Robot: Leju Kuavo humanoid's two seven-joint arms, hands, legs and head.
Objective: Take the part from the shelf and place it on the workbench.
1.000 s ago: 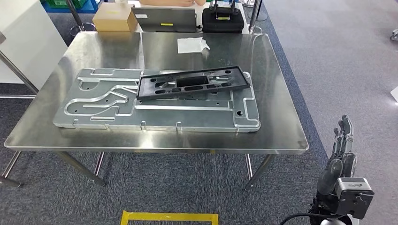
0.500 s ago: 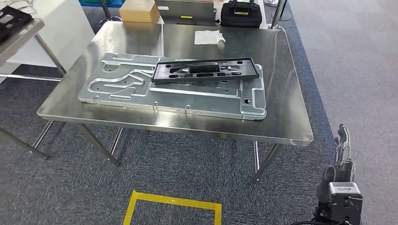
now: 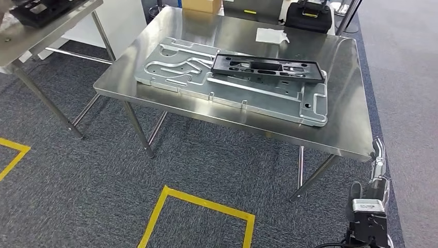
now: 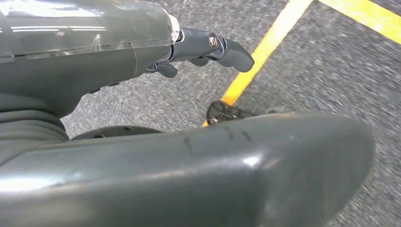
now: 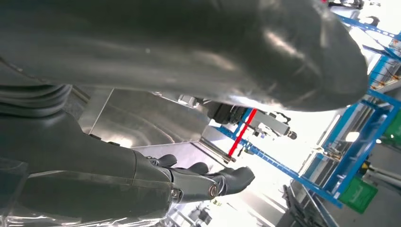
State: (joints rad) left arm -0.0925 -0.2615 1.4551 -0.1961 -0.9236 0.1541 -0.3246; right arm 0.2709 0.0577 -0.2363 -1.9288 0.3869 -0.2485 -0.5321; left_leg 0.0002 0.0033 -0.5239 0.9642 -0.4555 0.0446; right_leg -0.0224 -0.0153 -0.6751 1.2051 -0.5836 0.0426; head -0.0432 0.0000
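A black plastic part (image 3: 268, 67) lies on a machined aluminium plate (image 3: 268, 95) on the steel workbench (image 3: 341, 129). At the far left stands a grey shelf (image 3: 31, 32) with another black part (image 3: 41, 9) on its top, partly cut off by the picture's edge. My right hand (image 3: 378, 160) hangs beside the workbench's near right corner, fingers straight, holding nothing. In the right wrist view the right hand (image 5: 203, 182) is likewise empty. My left hand (image 4: 213, 47) hangs over the carpet with its fingers stretched out and nothing in them.
A yellow tape square (image 3: 201, 212) marks the carpet in front of the workbench, and more tape (image 3: 13, 155) lies at the left. A cardboard box (image 3: 202, 5), a black case (image 3: 309, 15) and a white sheet (image 3: 271, 35) sit at the workbench's far side.
The whole picture has shifted: my view has swung to the left, so the workbench now sits to the right and the shelf with its black part has come in at the left.
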